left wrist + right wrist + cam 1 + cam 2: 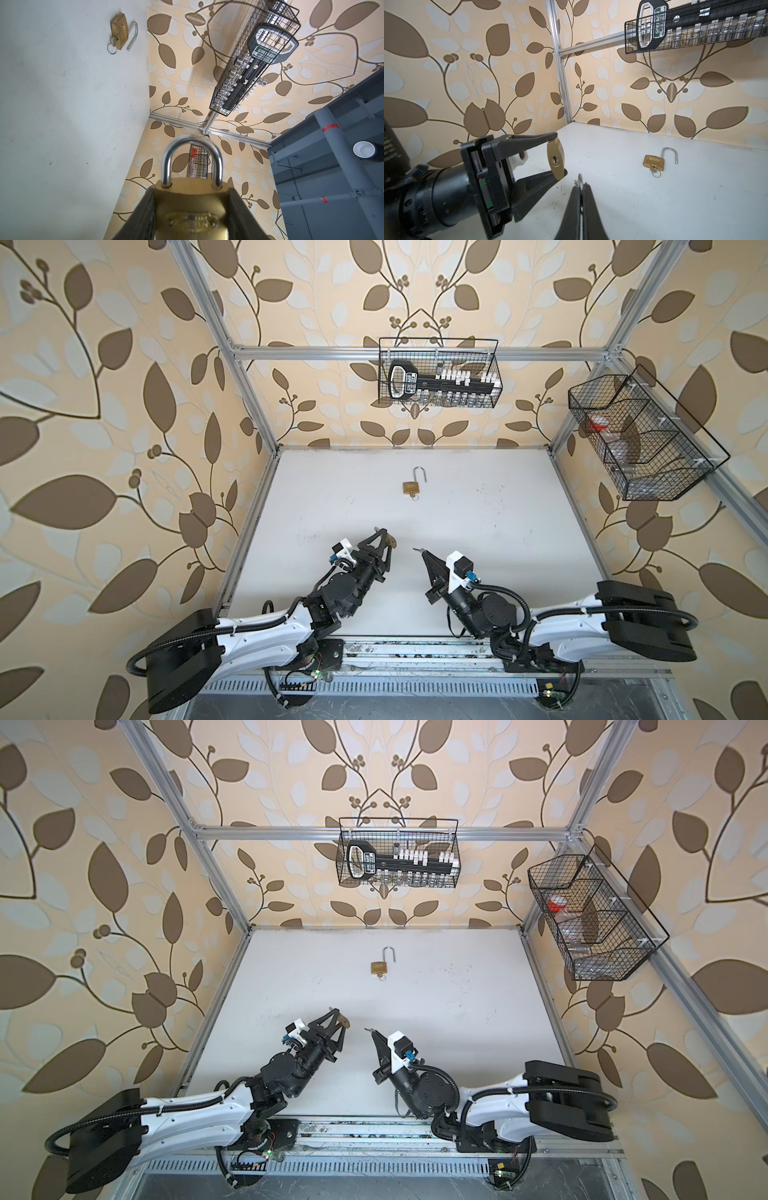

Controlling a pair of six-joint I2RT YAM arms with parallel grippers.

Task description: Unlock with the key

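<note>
Left jaws pinch closed padlock (191, 207), right jaws pinch key (579, 180) near its keyhole (554, 159); second padlock (410, 487) lies open on bench (498, 531).

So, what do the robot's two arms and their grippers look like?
Both arms are alike: the left arm and right arm have glossy white shells, bulky black housings and round black joints. A black ribbed cable conduit loops along each. The left gripper and right gripper are matte black, with tapering triangular fingers, behind a white wrist camera mount.
</note>
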